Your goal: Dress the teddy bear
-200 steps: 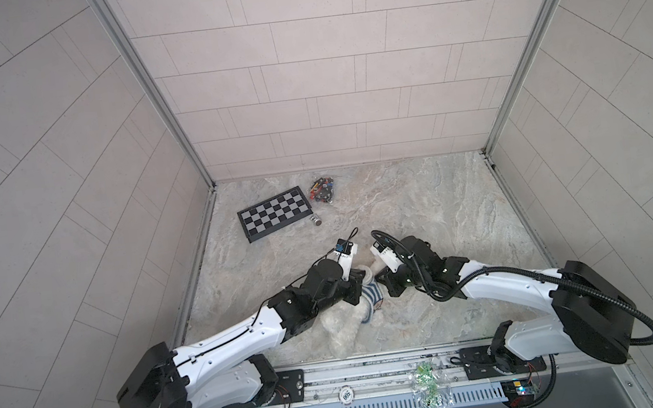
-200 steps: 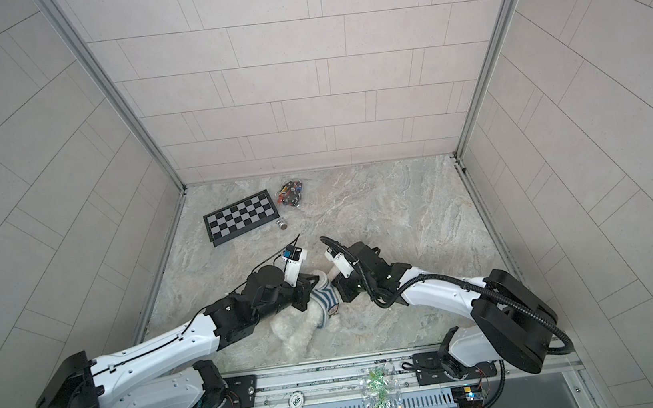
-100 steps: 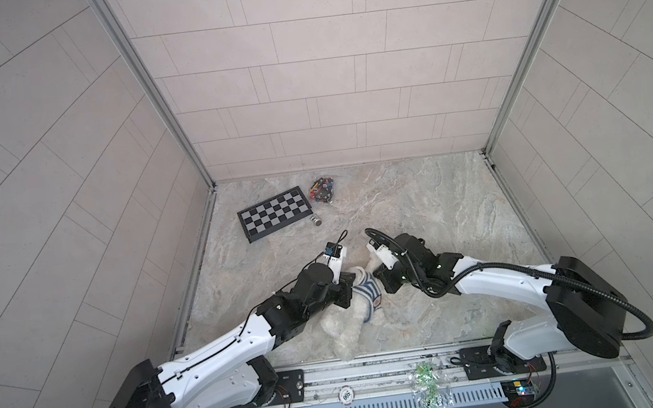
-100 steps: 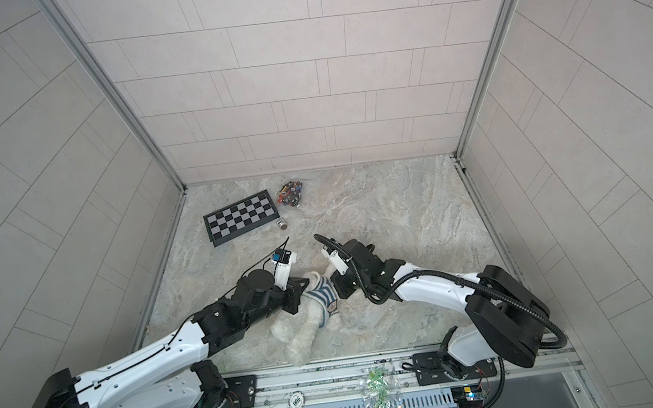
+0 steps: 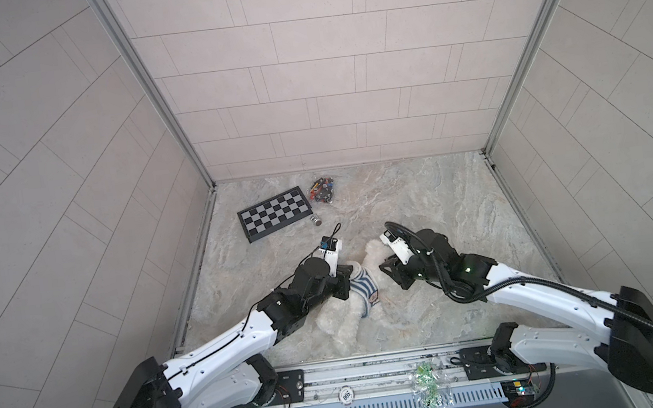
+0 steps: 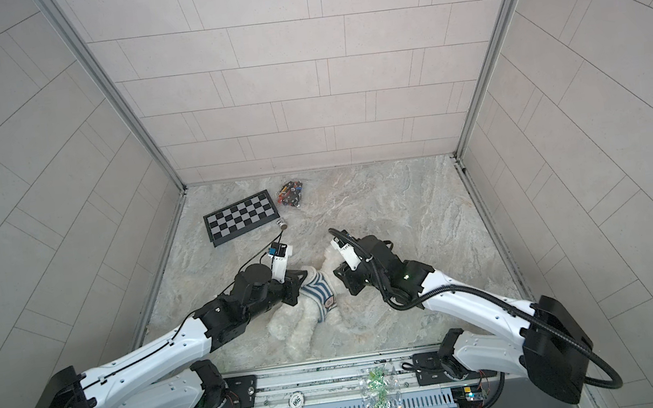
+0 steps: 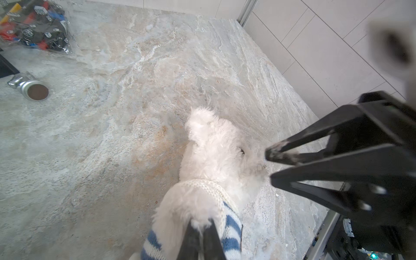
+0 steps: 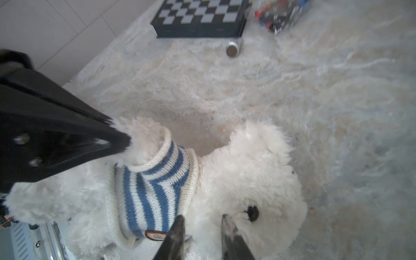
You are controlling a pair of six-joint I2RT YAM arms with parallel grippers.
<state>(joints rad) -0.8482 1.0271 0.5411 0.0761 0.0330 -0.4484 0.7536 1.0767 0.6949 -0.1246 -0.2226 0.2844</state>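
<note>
1. Right wrist view: the teddy bear lies on the bench, on the robot's side of the chessboard and well apart from it; its head points to the right; the striped shirt sits bunched round its neck and chest.
2. The left jaws are clenched on the paw poking out of the sleeve (fur rather than knit, as far as I can tell); the right jaws stand parted just beside the muzzle and the badge hem, grasping nothing.
3. Step in hand, I judge: drawing the hem down the body; the right jaws should bite knit only, at the badge edge; then pull slowly away from the chessboard, while the left jaws anchor the paw.
</note>
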